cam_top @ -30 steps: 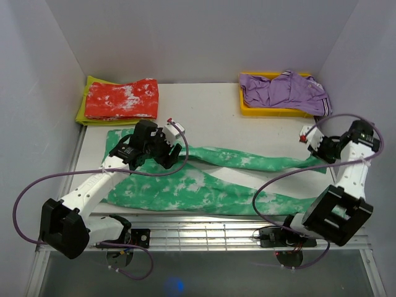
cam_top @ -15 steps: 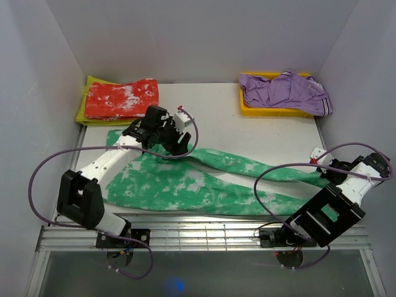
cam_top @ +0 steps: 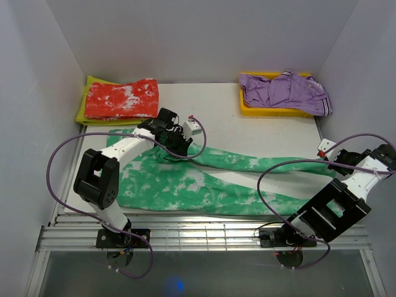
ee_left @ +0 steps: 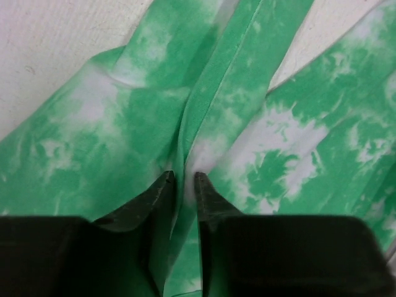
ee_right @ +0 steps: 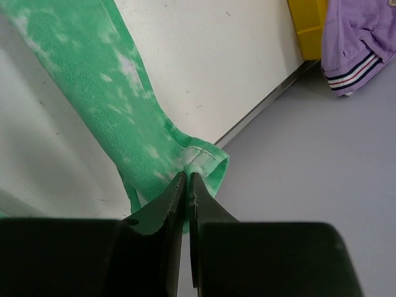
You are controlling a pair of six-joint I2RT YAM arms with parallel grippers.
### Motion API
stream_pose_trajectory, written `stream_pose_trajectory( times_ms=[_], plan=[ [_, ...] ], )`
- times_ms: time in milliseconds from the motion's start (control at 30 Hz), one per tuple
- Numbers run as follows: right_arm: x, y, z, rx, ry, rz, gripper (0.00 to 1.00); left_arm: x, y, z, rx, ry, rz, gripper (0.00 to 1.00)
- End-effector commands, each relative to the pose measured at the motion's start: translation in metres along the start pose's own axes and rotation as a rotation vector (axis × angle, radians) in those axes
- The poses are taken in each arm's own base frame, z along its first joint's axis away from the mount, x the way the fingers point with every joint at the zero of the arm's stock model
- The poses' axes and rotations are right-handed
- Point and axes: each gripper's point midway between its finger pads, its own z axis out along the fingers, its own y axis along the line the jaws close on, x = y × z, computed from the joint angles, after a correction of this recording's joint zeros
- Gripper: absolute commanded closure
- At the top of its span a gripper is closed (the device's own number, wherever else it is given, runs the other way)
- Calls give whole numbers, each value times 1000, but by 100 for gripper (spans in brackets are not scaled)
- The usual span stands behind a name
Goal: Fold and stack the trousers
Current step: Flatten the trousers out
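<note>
Shifted right: left gripper (ee_left: 184, 178) pinching trousers (cam_top: 185, 185); one pair, two legs (cam_top: 260, 162).

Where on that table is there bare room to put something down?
Bare table lies at the far middle, between the red-and-white garment and the yellow tray, down to the trousers. The near half is crowded: trousers spread out, with the left arm and right arm over them.

We find the trousers (cam_top: 185, 185) spread across the middle of the table (cam_top: 223, 117), legs running rightward. Behind them at left lies a folded garment (cam_top: 120, 99), seemingly atop another cloth (cam_top: 81, 111). Behind at right, a tray (cam_top: 272, 112) holds a crumpled garment (cam_top: 281, 90). The left gripper (ee_left: 184, 178) sits on their far side, the right gripper (ee_right: 186, 176) at a leg's end.
</note>
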Motion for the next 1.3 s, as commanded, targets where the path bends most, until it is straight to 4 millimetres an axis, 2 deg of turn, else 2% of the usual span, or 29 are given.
stream_pose_trajectory(
  times_ms=[0, 33, 67, 100, 133, 167, 233, 267, 333, 367, 467, 567, 600, 633, 667, 700, 733, 767, 800, 833, 867, 900, 933, 967, 1000, 1033, 1100, 1167, 1267],
  plan=[
    [-16, -51, -1, 101, -33, -214, 92, -4, -8, -5, 23, -17, 25, 89],
    [-18, -58, 3, 110, -21, -194, 92, -5, -5, -4, 11, -20, 23, 99],
    [-17, -76, 7, 151, -11, -201, 92, -10, 0, -3, -13, -38, 13, 100],
    [-21, -81, 14, 164, -18, -95, 92, -12, 7, -3, -43, -45, 10, 100],
    [-31, -89, 29, 157, -2, -86, 92, -21, 13, -4, -64, -67, 12, 100],
    [-35, -112, 37, 196, 3, -77, 92, -32, 21, -4, -98, -104, 10, 100],
    [-56, -127, 58, 197, -16, 37, 92, -44, 48, -7, -203, -129, -17, 100],
    [-64, -150, 61, 224, -26, 63, 92, -65, 63, -14, -257, -186, -16, 100],
    [-88, -177, 66, 276, -75, 140, 92, -77, 91, -26, -353, -233, -106, 100],
    [-102, -203, 59, 319, -109, 137, 92, -93, 102, -38, -393, -288, -120, 100],
    [-124, -221, 36, 345, -204, 126, 92, -110, 104, -66, -418, -403, -168, 100],
    [-122, -211, 4, 367, -244, -27, 92, -123, 83, -92, -390, -496, -131, 100],
    [-95, -184, 9, 329, -218, -22, 92, -107, 72, -83, -353, -473, -129, 100],
    [-88, -166, 11, 308, -211, -102, 92, -104, 61, -84, -327, -477, -93, 100],
    [-80, -155, 6, 325, -139, -351, 92, -95, 47, -73, -262, -455, -70, 100],
    [-41, -106, 30, 253, -88, -350, 80, -72, 30, -50, -213, -390, -64, 100],
    [-21, -96, 33, 256, -16, -443, 71, -57, 21, -38, -185, -350, -33, 100],
    [-7, -89, 37, 256, 28, -540, 57, -46, 6, -25, -141, -323, -2, 100],
    [8, -84, 38, 275, 56, -522, 24, -37, -21, -6, -97, -285, 63, 100],
    [23, -84, 39, 293, 109, -479, 9, -11, -35, 11, -89, -232, 93, 100],
    [29, -97, 37, 324, 132, -435, 6, 0, -43, 19, -105, -202, 147, 100],
    [32, -100, 35, 310, 124, -339, 0, 6, -67, 30, -63, -184, 203, 100],
    [27, -129, 20, 323, 135, -310, 10, 20, -76, 39, -57, -160, 230, 100],
    [26, -114, 21, 241, 113, -187, 10, 26, -82, 44, -63, -134, 257, 100],
    [21, -115, 17, 218, 100, -106, 10, 38, -83, 53, -76, -85, 272, 100],
    [18, -114, 15, 189, 88, -54, 10, 46, -96, 59, -47, -47, 310, 100],
    [-2, -113, 6, 134, 69, 46, 6, 50, -98, 61, -64, -22, 365, 100],
    [-10, -105, 6, 92, 76, 154, 2, 44, -94, 56, -93, -28, 374, 83],
    [-14, -72, 23, 8, 123, 298, 27, 22, -79, 37, -194, -49, 366, 54]
  ],
)
